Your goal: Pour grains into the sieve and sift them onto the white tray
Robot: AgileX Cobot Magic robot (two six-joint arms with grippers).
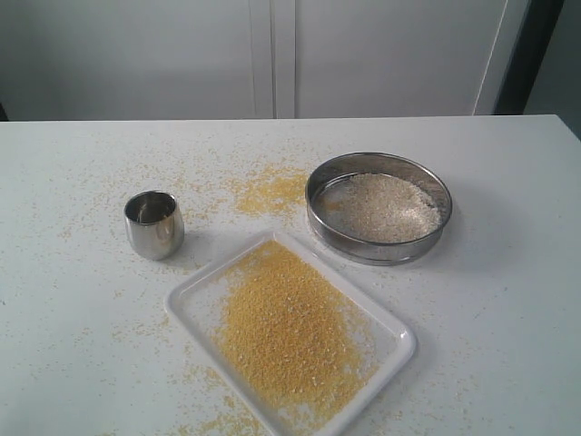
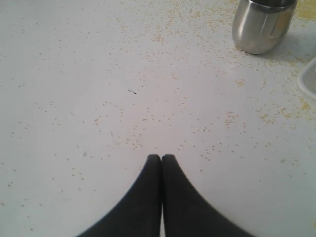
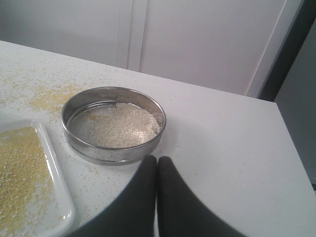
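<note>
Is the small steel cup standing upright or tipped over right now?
Upright: the steel cup stands on its base on the table, open mouth facing up.

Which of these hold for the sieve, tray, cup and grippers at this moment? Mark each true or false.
1. The cup stands upright on the table. True.
2. The sieve holds whitish grains. True.
3. Yellow meal covers much of the tray. True.
4. The sieve rests on the tray. False: it sits on the table beside it.
5. Both grippers are open. False: the left gripper and right gripper are shut, empty.
6. The cup touches the tray. False: a gap separates them.
</note>
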